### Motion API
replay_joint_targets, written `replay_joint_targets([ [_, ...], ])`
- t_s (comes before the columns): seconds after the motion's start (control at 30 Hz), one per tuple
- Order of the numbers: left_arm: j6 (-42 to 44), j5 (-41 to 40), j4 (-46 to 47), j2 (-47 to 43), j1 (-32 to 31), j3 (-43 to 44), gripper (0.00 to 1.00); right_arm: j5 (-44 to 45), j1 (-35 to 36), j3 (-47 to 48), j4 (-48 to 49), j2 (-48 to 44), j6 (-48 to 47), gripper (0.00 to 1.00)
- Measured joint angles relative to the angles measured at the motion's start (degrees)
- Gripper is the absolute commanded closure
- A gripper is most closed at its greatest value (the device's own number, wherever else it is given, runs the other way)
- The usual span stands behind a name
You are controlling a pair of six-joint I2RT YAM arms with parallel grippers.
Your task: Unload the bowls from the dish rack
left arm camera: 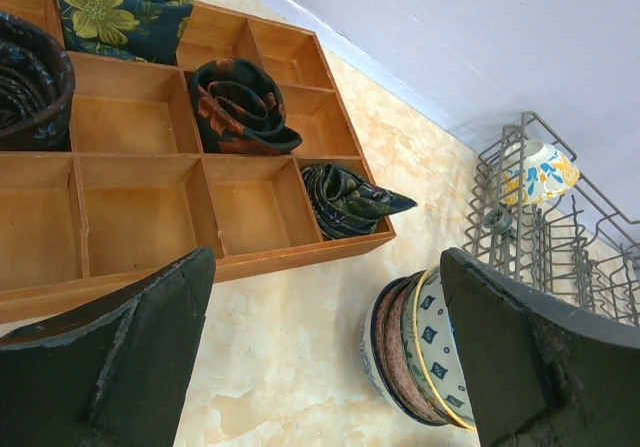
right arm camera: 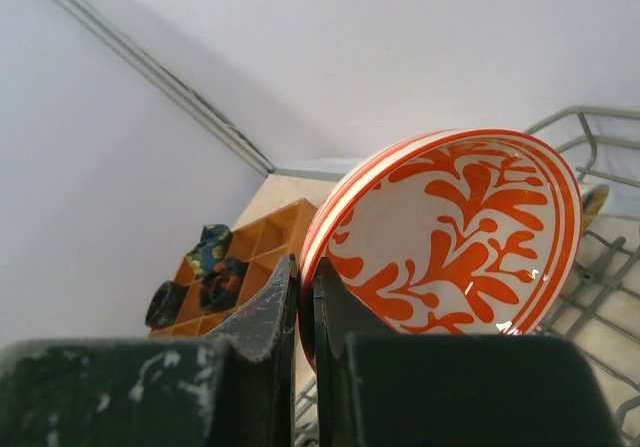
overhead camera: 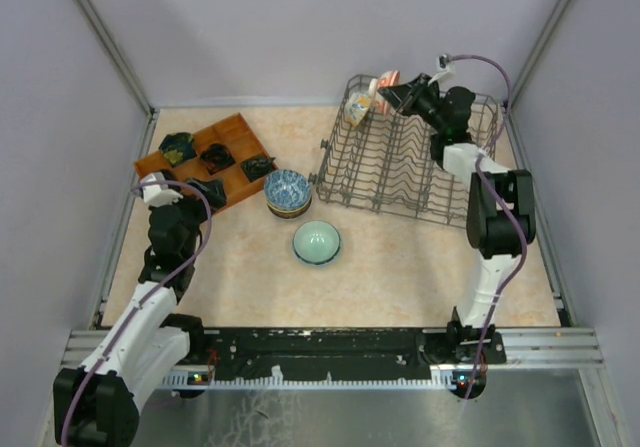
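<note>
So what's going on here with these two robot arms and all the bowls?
The right arm has its jaws shut on the rim of an orange-and-white bowl at the far left corner of the dish rack. A yellow-and-blue bowl sits in the rack beside it. On the table are a stack of bowls and a single pale teal bowl. The left arm hovers by the wooden tray, jaws open and empty.

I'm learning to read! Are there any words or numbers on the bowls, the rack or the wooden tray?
None can be read. The orange-patterned bowl, the stack of bowls, the dish rack and the wooden tray show only patterns or plain surfaces.
</note>
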Motion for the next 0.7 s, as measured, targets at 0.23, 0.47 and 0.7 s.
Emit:
replay_joint_targets([
  [0.23,0.02,2.34,-2.43,0.74,0.00,0.74,0.01,2.78,5.51,-5.88,-11.56,-14.29,-11.26,1.00],
  [0.47,0.79,4.11,-5.84,1.55,0.00,2.86,0.01,10.60,23.34,-9.68,-30.56,-30.45,-27.67,1.00],
  [0.7,1.99,4.46,-9.16,-0.31,0.00,4.33,0.01,24.35,38.77,-10.21,-49.24,-37.92,-37.46,1.00],
])
